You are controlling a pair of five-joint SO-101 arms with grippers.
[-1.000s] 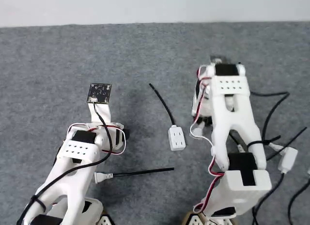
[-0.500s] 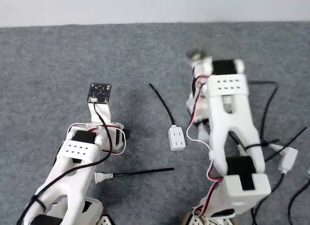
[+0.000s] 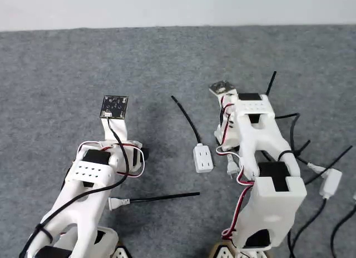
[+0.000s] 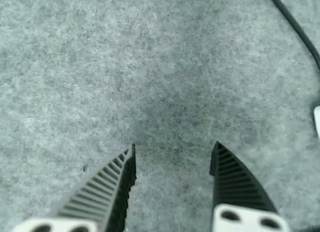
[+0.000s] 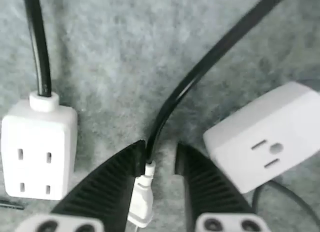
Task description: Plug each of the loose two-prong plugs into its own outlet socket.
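Nearest, a loose plug (image 3: 115, 203) lay on the grey bench (image 3: 55, 63) by the left arm. The left pincer (image 4: 174, 147) gaped wide and empty. The right pincer (image 5: 160, 144) was slightly open around a white plug (image 5: 141, 202), prongs toward the arm's base, between the outlet block (image 5: 37, 142) and an adapter (image 5: 265, 137). Its black cord (image 5: 210, 57) ran beyond.

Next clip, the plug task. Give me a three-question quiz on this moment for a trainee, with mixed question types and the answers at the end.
1. True or false: the left gripper is shut on a plug.
2. What sits between the fingers of the right gripper? A) a loose screw B) a white plug on a black cord C) nothing
3. In the right wrist view, how many pairs of slots show on the white outlet block that has no round ground hole?
Key: 1 false, it is open over bare carpet. 2 B. 3 two.
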